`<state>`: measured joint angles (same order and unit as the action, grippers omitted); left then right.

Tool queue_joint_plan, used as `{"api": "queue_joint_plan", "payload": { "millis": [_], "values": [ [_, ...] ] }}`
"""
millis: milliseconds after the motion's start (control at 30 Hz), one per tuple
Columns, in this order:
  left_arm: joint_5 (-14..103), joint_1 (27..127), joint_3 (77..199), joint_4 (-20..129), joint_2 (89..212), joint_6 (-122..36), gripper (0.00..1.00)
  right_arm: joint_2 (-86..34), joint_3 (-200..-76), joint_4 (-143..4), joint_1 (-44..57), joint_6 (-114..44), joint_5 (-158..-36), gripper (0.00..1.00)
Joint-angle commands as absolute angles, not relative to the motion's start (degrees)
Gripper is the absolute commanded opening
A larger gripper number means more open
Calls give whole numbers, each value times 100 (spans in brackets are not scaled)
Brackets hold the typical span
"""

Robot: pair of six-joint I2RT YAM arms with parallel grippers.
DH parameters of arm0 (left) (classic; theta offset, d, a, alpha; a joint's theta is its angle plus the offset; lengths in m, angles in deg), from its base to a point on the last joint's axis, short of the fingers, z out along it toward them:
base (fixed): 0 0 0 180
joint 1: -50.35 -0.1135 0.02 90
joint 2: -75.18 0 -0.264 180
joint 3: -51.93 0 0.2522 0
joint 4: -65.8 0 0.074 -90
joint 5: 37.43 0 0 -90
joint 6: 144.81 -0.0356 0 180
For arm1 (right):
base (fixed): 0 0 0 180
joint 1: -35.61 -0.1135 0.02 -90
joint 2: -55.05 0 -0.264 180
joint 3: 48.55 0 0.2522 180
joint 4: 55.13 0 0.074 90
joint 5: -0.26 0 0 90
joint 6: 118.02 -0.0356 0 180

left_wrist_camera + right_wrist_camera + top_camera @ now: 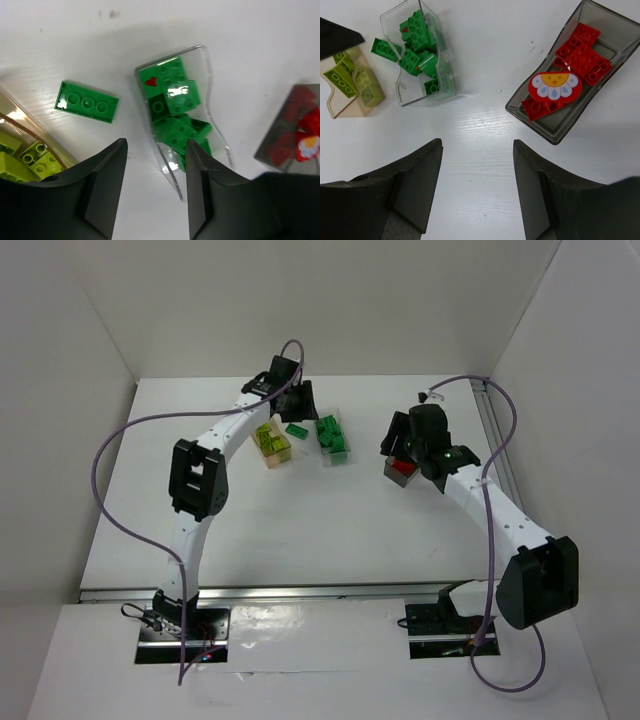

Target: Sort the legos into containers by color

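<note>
With your left gripper point(156, 147) and right gripper point(477, 145) both spread empty, you've seemingly 1 loose green plate point(86, 101) to pinch left-handed and drop into the clear bin point(207, 80).

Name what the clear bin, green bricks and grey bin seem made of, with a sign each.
Clear bin: probably transparent plastic, glossy; the table shows through its walls. Green bricks: hard moulded plastic, shiny glare on studs. Grey bin: apparently smoky translucent plastic; red bricks look dimmed through its wall.
</note>
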<state>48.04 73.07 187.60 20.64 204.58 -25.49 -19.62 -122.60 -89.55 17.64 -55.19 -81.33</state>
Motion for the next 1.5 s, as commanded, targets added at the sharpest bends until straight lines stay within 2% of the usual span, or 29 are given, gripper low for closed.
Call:
{"api": "queue_joint_plan", "payload": {
  "millis": [0, 300, 667, 733, 900, 1200, 1333, 1433, 1467],
  "values": [
    [4958, 7277, 18901, 1794, 20956, -2212, 58, -1957, -12348, -8840, 1751, -5526, -8104, 66],
    [5477, 6987, 18066, 1979, 20701, -2106, 55, -1895, -12296, -8849, 1751, -5526, -8051, 66],
    [5546, 6986, 18829, 1926, 21473, -2062, 85, -2062, -12348, -8849, 1751, -5526, -8112, 66],
    [5547, 6986, 19136, 1926, 21641, -2308, 95, -2062, -12348, -8910, 1751, -5526, -8112, 66],
    [5722, 7039, 19270, 1856, 21870, -3053, 100, -2062, -12401, -8910, 1698, -5526, -8164, 66],
    [6644, 7450, 18945, 2048, 21976, -4259, 96, -2115, -12453, -8858, 1645, -5526, -8218, 66],
    [6918, 7583, 19006, 2102, 22151, -4409, 87, -2168, -12454, -8858, 1645, -5526, -8218, 66],
    [6918, 7584, 19120, 2163, 22204, -4409, 84, -2168, -12454, -8858, 1645, -5526, -8218, 66],
    [6918, 7584, 19120, 2163, 22204, -4409, 79, -2168, -12454, -8858, 1593, -5526, -8218, 67]
  ]
}}
